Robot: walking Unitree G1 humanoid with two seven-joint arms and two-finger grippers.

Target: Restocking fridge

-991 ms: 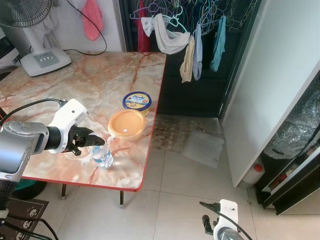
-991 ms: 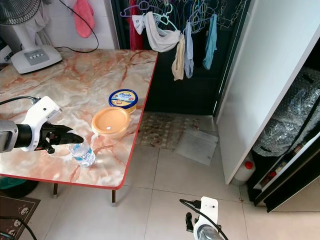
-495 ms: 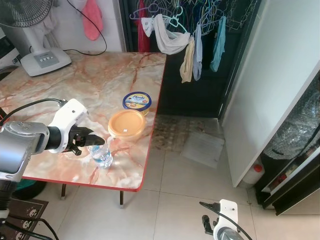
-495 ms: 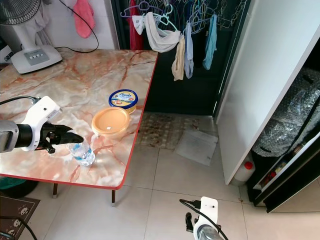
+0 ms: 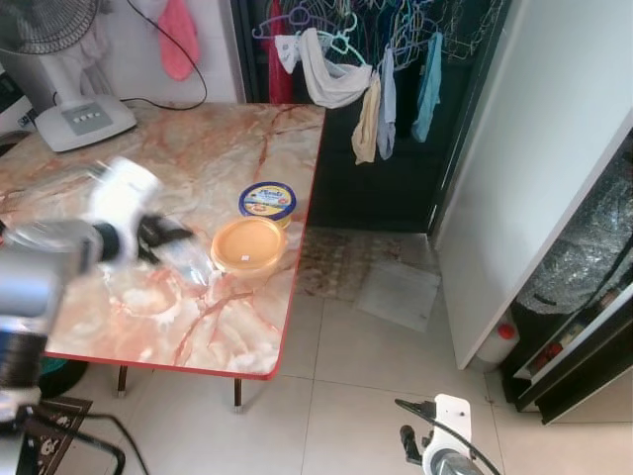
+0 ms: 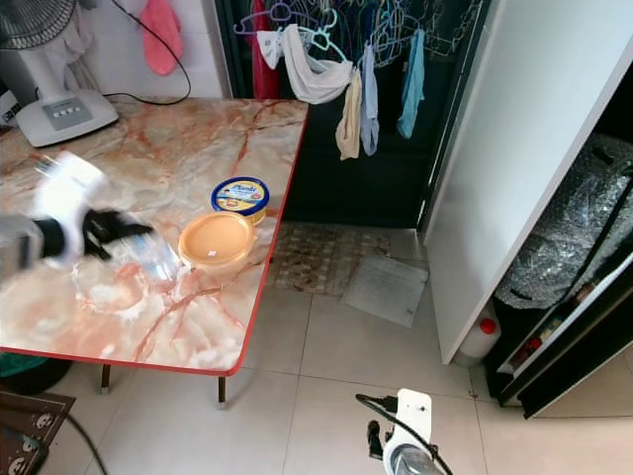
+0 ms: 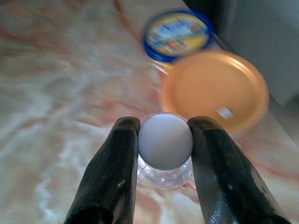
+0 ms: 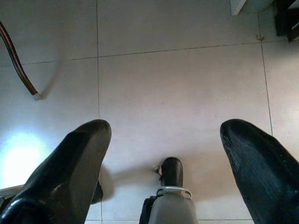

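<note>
My left gripper is shut on a small clear water bottle and holds it just above the marble table; arm and bottle are smeared by motion. In the left wrist view the two black fingers clamp the neck under the bottle's white cap. Just beyond it on the table sit an orange-lidded tub and a blue-lidded spread tub. The fridge stands open at the right, behind its white door. My right gripper hangs open low over the floor tiles.
A white fan stands at the table's far left corner. Clothes hang on a rack in the dark doorway. A sheet of paper lies on the floor, and a red-capped bottle stands by the fridge's foot.
The left gripper has swung the bottle off its spot near the table's front edge, farther in toward the orange tub. The right arm has not moved.
</note>
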